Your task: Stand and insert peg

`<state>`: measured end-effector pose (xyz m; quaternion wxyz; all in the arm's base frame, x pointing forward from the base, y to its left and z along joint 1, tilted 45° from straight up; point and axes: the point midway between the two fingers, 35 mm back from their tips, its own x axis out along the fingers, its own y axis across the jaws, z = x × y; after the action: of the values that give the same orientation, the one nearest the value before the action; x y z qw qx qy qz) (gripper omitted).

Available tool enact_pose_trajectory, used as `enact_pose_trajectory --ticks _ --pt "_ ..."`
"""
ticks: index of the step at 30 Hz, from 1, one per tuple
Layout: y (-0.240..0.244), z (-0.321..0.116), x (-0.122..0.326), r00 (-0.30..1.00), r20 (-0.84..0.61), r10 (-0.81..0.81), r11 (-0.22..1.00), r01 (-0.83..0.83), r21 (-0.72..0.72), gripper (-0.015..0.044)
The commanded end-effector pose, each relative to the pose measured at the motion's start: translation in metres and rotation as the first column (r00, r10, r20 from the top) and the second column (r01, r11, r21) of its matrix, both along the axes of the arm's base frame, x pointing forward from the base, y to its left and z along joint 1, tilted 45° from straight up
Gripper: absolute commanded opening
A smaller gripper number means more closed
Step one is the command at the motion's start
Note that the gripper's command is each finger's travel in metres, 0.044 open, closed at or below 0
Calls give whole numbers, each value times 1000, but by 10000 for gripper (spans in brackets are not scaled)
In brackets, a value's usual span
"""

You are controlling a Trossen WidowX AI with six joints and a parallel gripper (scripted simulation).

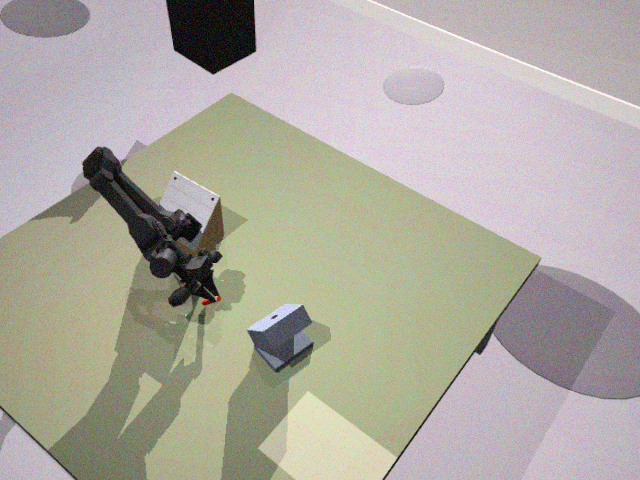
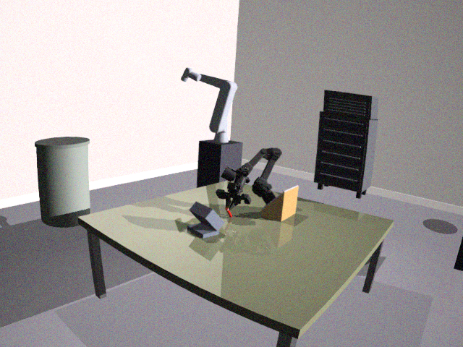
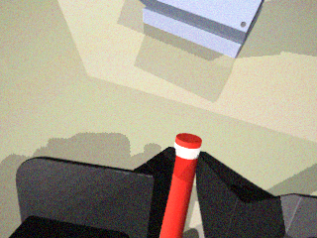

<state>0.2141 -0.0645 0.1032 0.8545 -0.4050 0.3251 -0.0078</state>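
Note:
The red peg (image 1: 206, 301) (image 2: 229, 214) (image 3: 178, 198) is held at a tilt. In the exterior view its white-banded end is the upper one and its plain end points down. My gripper (image 1: 214, 298) (image 2: 228, 208) (image 3: 185, 157) is shut on the peg near the white band. In the wrist view the banded end sticks out past the fingertips and the plain end runs out of the frame. The blue-grey sloped panel (image 1: 292, 308) (image 2: 206, 214) (image 3: 208, 10) stands apart from the peg. Its dark hole (image 1: 274, 316) shows in the top view. Whether the plain end touches the table is unclear.
A wedge with a white face (image 1: 191, 193) and orange-brown sides (image 2: 289, 203) stands by the arm's base. The olive table (image 1: 361, 232) (image 2: 280, 269) bears long shadows. Another robot arm (image 2: 222, 106) stands on a dark pedestal behind the table.

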Motion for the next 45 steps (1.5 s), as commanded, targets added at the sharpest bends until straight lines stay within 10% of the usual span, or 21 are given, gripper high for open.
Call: enact_pose_trajectory --ticks 1,45 --pt "0 0 -4 999 24 32 999 -32 4 49" --pt "-7 2 -32 918 280 280 951 -306 51 49"
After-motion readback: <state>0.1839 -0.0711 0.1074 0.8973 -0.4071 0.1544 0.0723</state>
